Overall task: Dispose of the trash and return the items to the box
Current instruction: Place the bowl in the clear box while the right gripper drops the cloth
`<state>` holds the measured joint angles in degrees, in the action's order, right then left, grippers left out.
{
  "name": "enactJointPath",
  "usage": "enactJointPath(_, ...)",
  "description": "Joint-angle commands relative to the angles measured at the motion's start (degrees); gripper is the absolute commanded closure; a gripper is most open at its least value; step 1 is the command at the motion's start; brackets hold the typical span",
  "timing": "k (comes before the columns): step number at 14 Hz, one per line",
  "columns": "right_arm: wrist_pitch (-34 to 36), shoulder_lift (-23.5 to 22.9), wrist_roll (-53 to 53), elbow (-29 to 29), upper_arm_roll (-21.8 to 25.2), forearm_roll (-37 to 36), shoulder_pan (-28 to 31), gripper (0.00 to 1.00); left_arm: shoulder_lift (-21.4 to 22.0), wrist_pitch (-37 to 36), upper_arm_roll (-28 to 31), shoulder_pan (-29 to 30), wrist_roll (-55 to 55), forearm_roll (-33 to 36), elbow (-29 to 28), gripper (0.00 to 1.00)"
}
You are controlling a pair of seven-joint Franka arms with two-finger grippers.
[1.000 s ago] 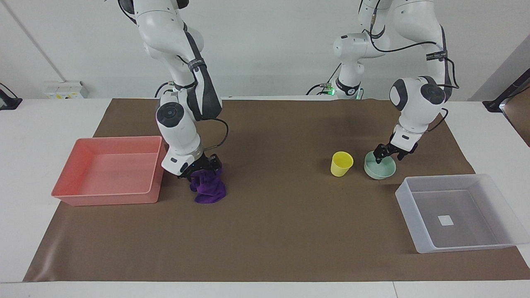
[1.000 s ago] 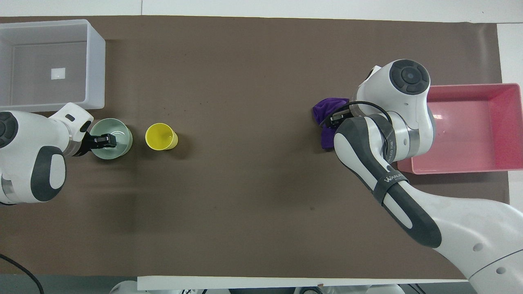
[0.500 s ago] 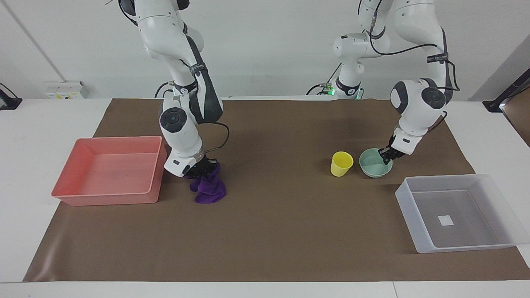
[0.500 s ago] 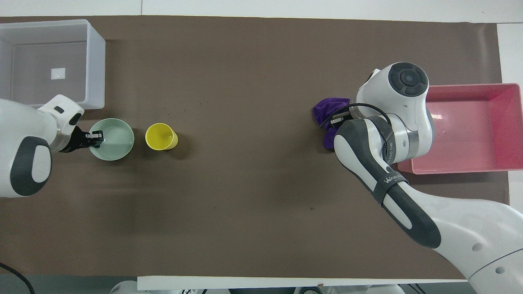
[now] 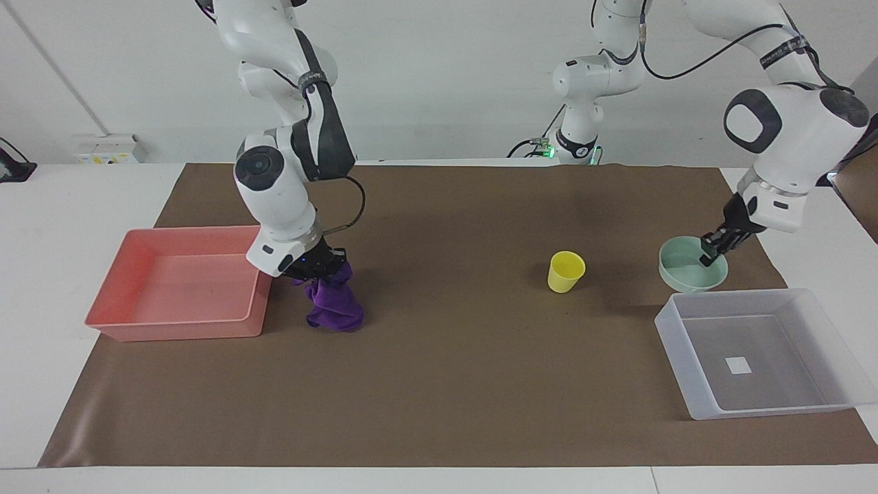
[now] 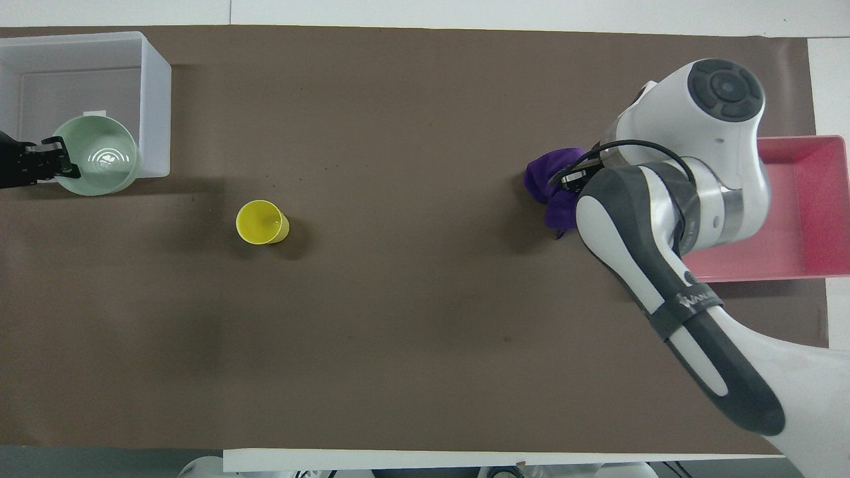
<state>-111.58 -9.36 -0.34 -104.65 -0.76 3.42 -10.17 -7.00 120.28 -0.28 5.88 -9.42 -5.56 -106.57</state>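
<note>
My left gripper (image 5: 713,248) is shut on the rim of the mint-green bowl (image 5: 688,272) and holds it up in the air, over the edge of the clear box (image 5: 675,353) that lies farthest from the robots. In the overhead view the bowl (image 6: 99,156) overlaps the box's wall (image 6: 157,99), with the left gripper (image 6: 56,166) at its rim. The yellow cup (image 5: 566,272) stands upright on the mat, also shown in the overhead view (image 6: 260,222). My right gripper (image 5: 319,269) is shut on the purple cloth (image 5: 334,307), which hangs from it beside the pink tray (image 5: 178,326).
The pink tray (image 6: 813,199) holds nothing and sits at the right arm's end of the brown mat (image 5: 446,370). The clear box holds only its white label (image 5: 739,365). The right arm's forearm covers part of the cloth (image 6: 550,186) from above.
The left gripper has lifted the bowl off the mat and carried it toward the clear box. The right gripper has risen with the cloth and shifted toward the pink tray.
</note>
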Motion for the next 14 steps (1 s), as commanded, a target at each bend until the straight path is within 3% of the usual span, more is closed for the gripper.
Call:
enactJointPath(1, 7.5, 4.77, 0.43, 4.18, -0.2, 0.63, 2.43, 1.0, -13.89, 2.22, -0.16, 2.37, 0.1, -0.77, 13.21, 1.0)
enactJointPath(3, 9.88, 8.9, 0.43, 4.54, -0.03, -0.07, 4.71, 1.0, -17.94, 8.36, -0.16, 2.56, 0.1, -0.86, 13.14, 1.0)
enactJointPath(6, 13.84, 11.38, -0.88, 5.34, 0.06, -0.25, 10.94, 1.0, -22.7, 13.91, -0.25, 2.56, 0.1, -0.94, 12.97, 1.0)
enactJointPath(7, 13.41, 11.64, -2.37, 4.2, -0.03, -0.17, 14.97, 1.0, -22.8, 14.19, -0.16, 2.56, 0.19, -0.77, 12.97, 0.89)
enactJointPath(8, 13.14, 12.34, -4.04, 1.84, -0.03, -0.17, 18.23, 1.0, -22.8, 13.67, -0.16, 2.56, 0.1, -0.33, 13.4, 0.41)
enactJointPath(9, 13.05, 13.05, -5.88, -0.09, 0.06, -0.25, 20.17, 0.99, -22.62, 13.23, -0.16, 2.13, -0.07, -0.33, 13.75, 0.26)
enactJointPath(10, 13.05, 13.05, -7.03, -0.98, 0.06, -0.6, 21.5, 0.99, -21.58, 12.96, -0.16, 1.77, 0.01, -0.24, 13.58, 0.03)
enactJointPath(12, 11.48, 12.44, -9.4, -2.74, 0.06, -2.09, 23.61, 0.99, -15.62, 8.15, -0.33, 1.16, -0.34, -0.24, 13.14, 0.0)
enactJointPath(14, 5.26, 12.18, -13.27, -8.17, 0.06, -2.28, 25.72, 0.97, -9.29, 0.34, -0.25, -1.29, -0.43, -0.15, 12.1, 0.0)
